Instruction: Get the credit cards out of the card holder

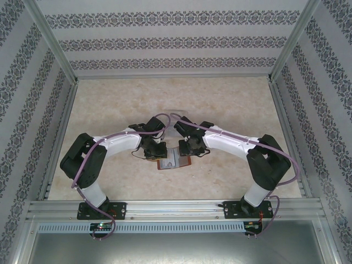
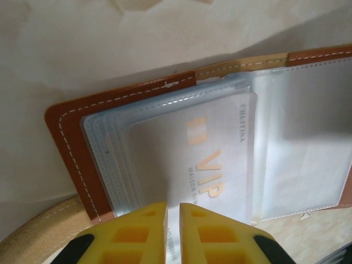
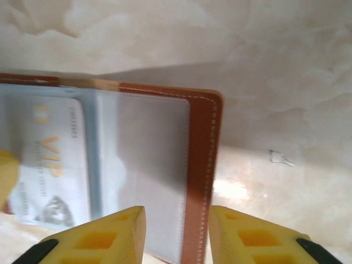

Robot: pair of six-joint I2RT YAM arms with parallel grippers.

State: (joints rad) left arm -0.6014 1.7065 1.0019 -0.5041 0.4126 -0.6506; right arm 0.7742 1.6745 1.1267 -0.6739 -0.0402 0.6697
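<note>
On the table (image 1: 231, 110), one card holder (image 1: 174, 159) lies open, and withdrawal of a card is judged to be in hand. The right gripper (image 3: 177, 212), at the holder's 2 o'clock, is set with fingers partly apart astride the right leaf's border, while the left gripper (image 2: 173, 208), at its 10 o'clock, is nearly shut at the left side of one VIP card (image 2: 203, 159) seated in a clear pocket. A straight pull toward 6 o'clock with the holder kept pinned is called for; one of the credit cards is counted, others possibly lying behind the layered pockets.
</note>
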